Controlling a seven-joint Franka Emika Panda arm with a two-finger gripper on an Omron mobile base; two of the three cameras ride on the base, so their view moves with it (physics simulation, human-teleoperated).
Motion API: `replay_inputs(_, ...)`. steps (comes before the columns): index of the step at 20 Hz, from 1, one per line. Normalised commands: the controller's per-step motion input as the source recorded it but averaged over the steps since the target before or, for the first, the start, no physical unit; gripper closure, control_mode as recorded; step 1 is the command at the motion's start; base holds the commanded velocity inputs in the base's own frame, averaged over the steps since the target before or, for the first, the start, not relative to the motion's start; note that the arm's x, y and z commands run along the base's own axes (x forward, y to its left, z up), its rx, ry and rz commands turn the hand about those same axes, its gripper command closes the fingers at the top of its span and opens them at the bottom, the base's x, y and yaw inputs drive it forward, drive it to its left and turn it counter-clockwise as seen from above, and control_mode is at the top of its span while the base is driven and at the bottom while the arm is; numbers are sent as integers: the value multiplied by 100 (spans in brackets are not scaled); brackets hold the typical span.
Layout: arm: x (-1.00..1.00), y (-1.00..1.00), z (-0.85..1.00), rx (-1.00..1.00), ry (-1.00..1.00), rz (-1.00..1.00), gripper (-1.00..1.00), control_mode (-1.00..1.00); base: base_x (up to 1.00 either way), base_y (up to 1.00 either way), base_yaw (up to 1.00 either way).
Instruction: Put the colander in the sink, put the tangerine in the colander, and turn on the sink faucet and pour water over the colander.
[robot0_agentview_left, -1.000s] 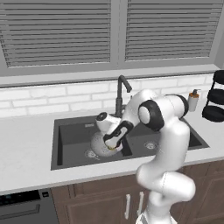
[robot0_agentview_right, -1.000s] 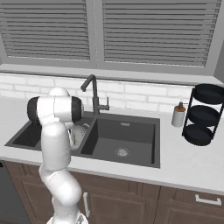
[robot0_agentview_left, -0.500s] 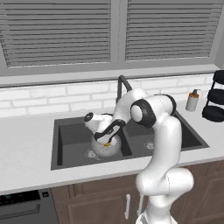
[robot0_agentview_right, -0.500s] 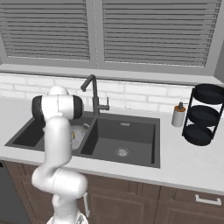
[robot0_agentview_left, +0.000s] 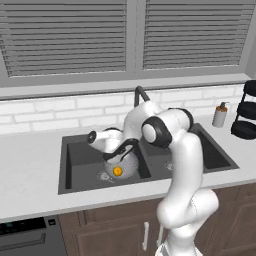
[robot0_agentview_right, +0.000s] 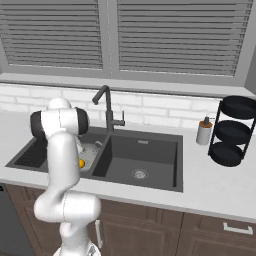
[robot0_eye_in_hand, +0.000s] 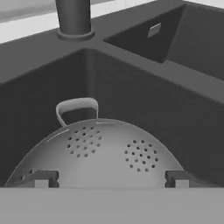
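The silver-grey colander (robot0_agentview_left: 121, 164) stands upright in the left basin of the dark grey sink (robot0_agentview_left: 79, 159). The orange tangerine (robot0_agentview_left: 117, 171) lies inside it, also seen as the tangerine (robot0_agentview_right: 81, 163) beside my arm. My gripper (robot0_agentview_left: 121, 151) hovers just above the colander's rim, open and holding nothing. In the hand view, the gripper (robot0_eye_in_hand: 109, 179) has its fingertips (robot0_eye_in_hand: 41, 178) spread wide over the colander (robot0_eye_in_hand: 105, 153), one side handle toward the back wall. The faucet (robot0_agentview_left: 140, 95) rises behind the basin divider, its base (robot0_eye_in_hand: 74, 19) in the hand view. No water shows.
The right basin (robot0_agentview_right: 145, 160) holds just its drain. A white soap dispenser (robot0_agentview_right: 203, 131) and a black tiered rack (robot0_agentview_right: 232, 132) stand on the counter to the right. Brick backsplash and window blinds close off the back.
The tangerine, at the fingers half a second ago, now lies in the colander. The hand has drawn back leftward and slightly up.
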Motion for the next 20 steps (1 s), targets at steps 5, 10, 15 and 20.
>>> replay_inputs(5, -100, 0, 38, 0, -59, 3, -100, -100, 0, 0, 0)
replay_inputs(10, -100, 15, 62, 4, -43, 7, -100, -100, 0, 0, 0)
replay_inputs(15, -98, 37, 84, 18, -11, 3, -100, -100, 0, 0, 0)
replay_inputs(20, -74, 19, 100, 19, 0, 0, -100, -100, 0, 0, 0)
